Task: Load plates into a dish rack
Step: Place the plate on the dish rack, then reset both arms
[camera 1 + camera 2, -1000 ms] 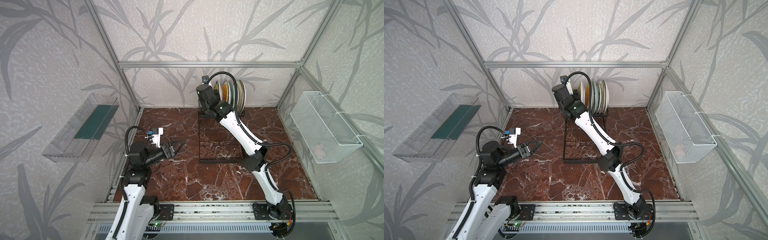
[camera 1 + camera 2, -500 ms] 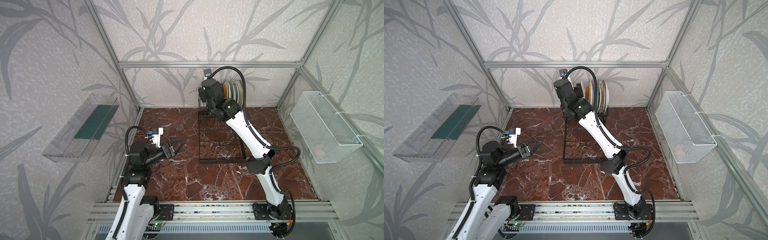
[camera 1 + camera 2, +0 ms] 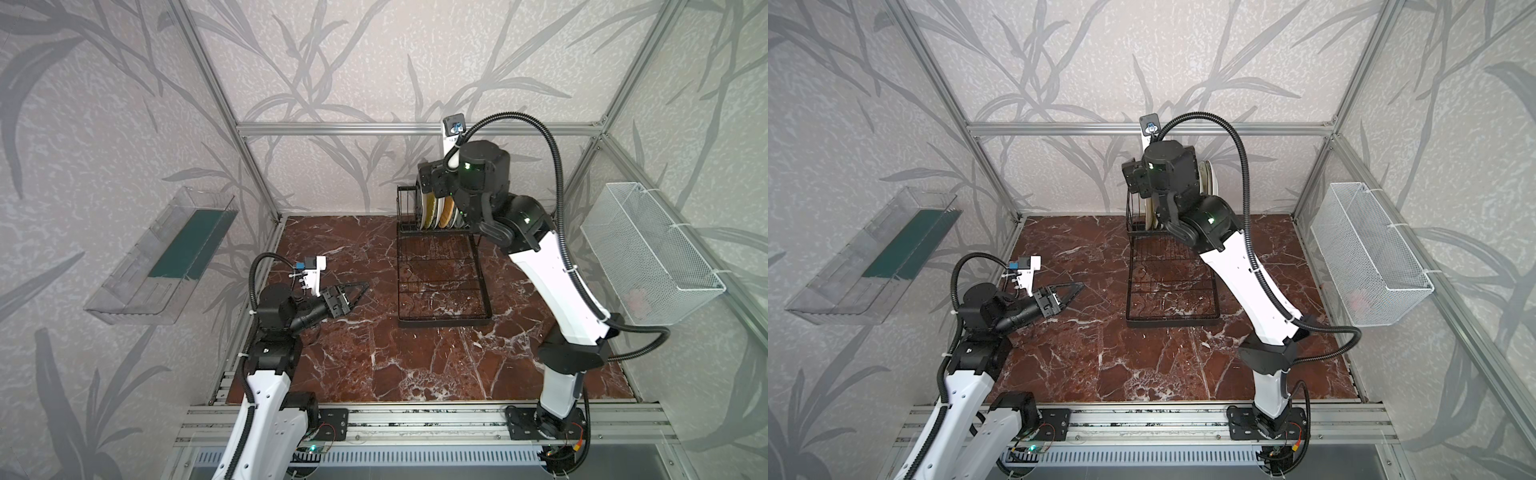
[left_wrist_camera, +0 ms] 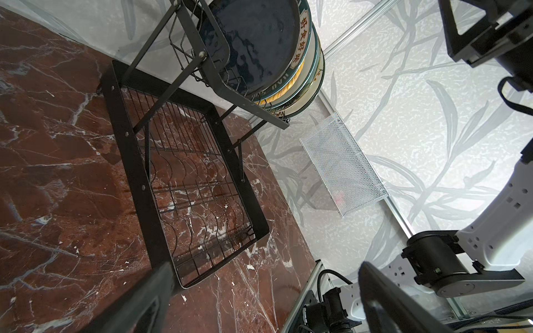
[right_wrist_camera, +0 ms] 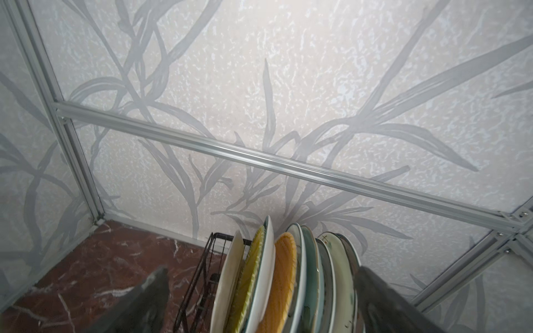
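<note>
The plates (image 5: 278, 284) stand on edge, packed side by side in the upright slots at the far end of the dish rack (image 3: 442, 322), close to the back wall. Seen from the right wrist, the row runs cream, yellow woven, white, orange woven, then white and pale teal ones. In the left wrist view a black plate (image 4: 253, 43) closes the end of the row. The rack's flat grid base (image 3: 1171, 320) reaches forward over the red marble table (image 3: 374, 357).

The right pincer (image 5: 261, 271) hovers just above the row, its fingers (image 5: 144, 299) spread wide and clear of the plates, and it pinches none of them. In both top views the right arm bends over the rack and hides part of the row.

The left pincer (image 4: 265, 266) is well apart from the rack, high over the table near its left edge. It is spread wide and holds nothing.

A white mesh basket (image 3: 648, 257) hangs on the right wall and a clear bin (image 3: 158, 257) on the left wall.
</note>
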Controlling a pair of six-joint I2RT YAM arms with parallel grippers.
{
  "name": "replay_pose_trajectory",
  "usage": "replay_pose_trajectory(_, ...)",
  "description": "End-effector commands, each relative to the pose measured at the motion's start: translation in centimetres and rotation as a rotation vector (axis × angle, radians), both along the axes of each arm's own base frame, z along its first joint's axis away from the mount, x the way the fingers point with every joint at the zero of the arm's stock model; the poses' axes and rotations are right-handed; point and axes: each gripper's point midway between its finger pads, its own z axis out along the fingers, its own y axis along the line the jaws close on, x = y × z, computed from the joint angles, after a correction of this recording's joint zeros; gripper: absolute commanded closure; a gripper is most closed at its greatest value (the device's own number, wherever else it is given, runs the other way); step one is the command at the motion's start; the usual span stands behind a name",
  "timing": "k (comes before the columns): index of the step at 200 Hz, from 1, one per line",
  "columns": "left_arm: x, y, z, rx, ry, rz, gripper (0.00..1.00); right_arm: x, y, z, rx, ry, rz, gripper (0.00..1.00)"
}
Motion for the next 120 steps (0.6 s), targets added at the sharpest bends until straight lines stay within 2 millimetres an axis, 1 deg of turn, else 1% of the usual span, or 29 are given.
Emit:
replay_pose_trajectory(1, -0.5, -0.2, 0.9, 0.001, -0.024, -0.018, 0.01, -2.5, -1.0, 1.2, -0.012, -0.034, 0.097, 0.01)
replay_pose_trajectory(14, -0.4, -0.3, 1.6, -0.009, -0.029, -0.023, 0.01, -3.9, -2.3, 0.7, 0.002, -0.021, 0.142, 0.00)
replay_pose_trajectory(22, -0.2, -0.3, 2.1, -0.015, -0.029, -0.021, 0.01, -4.6, -3.7, 0.5, 0.031, -0.014, 0.141, 0.00)
replay_pose_trajectory(24, -0.2, -0.3, 2.2, -0.017, -0.027, -0.021, 0.01, -4.6, -3.9, 0.1, 0.037, -0.004, 0.138, 0.00)
replay_pose_trajectory(26, -0.1, -0.3, 2.3, -0.017, -0.027, -0.021, 0.01, -5.0, -4.4, 0.4, 0.049, -0.010, 0.141, 0.00)
replay_pose_trajectory(33, 0.1, -0.3, 2.7, -0.021, -0.028, -0.017, 0.01, -5.4, -5.4, -0.3, 0.072, 0.009, 0.154, 0.00)
replay_pose_trajectory(34, 0.1, -0.3, 2.8, -0.022, -0.028, -0.016, 0.01, -5.6, -5.7, 0.0, 0.080, 0.003, 0.154, 0.00)
replay_pose_trajectory(52, 0.8, -0.6, 4.1, -0.038, -0.041, -0.021, 0.01, -6.6, -10.4, -1.6, 0.173, 0.033, 0.080, 0.00)
replay_pose_trajectory(55, 1.0, -0.6, 4.2, -0.039, -0.038, -0.019, 0.01, -6.6, -11.1, -2.1, 0.186, 0.040, 0.065, 0.00)
replay_pose_trajectory(56, 1.1, -0.6, 4.2, -0.039, -0.037, -0.018, 0.01, -6.8, -11.5, -2.0, 0.197, 0.035, 0.060, 0.00)
replay_pose_trajectory(76, 2.4, -1.2, 4.6, -0.027, -0.028, -0.014, 0.01, -6.9, -16.2, -5.3, 0.276, 0.081, -0.029, 0.01)
replay_pose_trajectory(82, 2.8, -1.4, 4.6, -0.018, -0.027, -0.012, 0.01, -6.7, -17.5, -6.8, 0.294, 0.108, -0.065, 0.01)
replay_pose_trajectory(98, 4.2, -2.0, 4.4, 0.025, -0.019, 0.016, 0.01, -6.4, -20.3, -10.0, 0.328, 0.146, -0.137, 0.01)
replay_pose_trajectory(107, 5.0, -2.2, 3.8, 0.064, -0.002, 0.044, 0.01, -6.2, -21.9, -11.6, 0.345, 0.146, -0.180, 0.01)
replay_pose_trajectory(120, 6.7, -1.5, 3.1, 0.141, 0.013, 0.144, 0.01, -5.9, -23.9, -14.0, 0.368, 0.151, -0.225, 0.01)
